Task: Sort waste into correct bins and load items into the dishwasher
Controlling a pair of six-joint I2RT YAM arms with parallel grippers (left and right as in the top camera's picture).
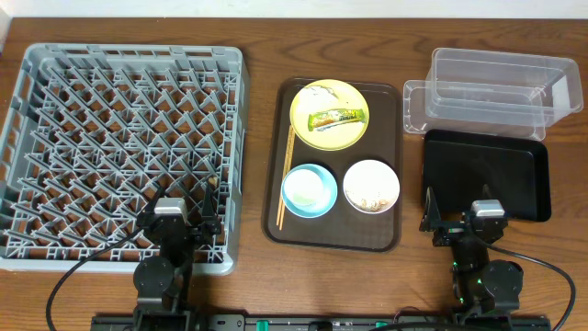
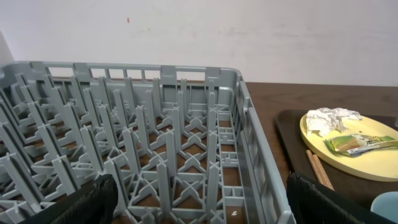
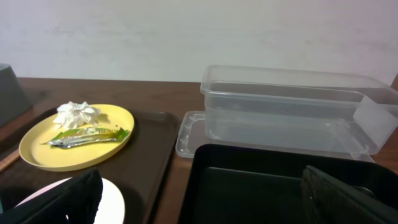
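Observation:
The grey rack (image 1: 133, 52) fills the left. On the brown serving tray, a yellow plate (image 1: 322, 138) holds the green-and-yellow wrapper (image 1: 338, 118) and a white crumpled wad (image 1: 317, 95). The light blue bowl (image 1: 309, 190) and a white bowl (image 1: 371, 186) with rice bits sit in front. Chopsticks (image 1: 286, 175) lie along the tray's left side. The clear tub (image 1: 496, 87) and black tray (image 1: 487, 175) are at the right. My left gripper (image 2: 202, 208) is open over the rack's near right corner. My right gripper (image 3: 202, 202) is open over the black tray's near left corner. No small cup shows.
The brown serving tray (image 1: 390, 234) lies between the rack and the bins. A clear lid (image 1: 415, 106) lies under the tub's left end. A white wall stands behind the table's far edge.

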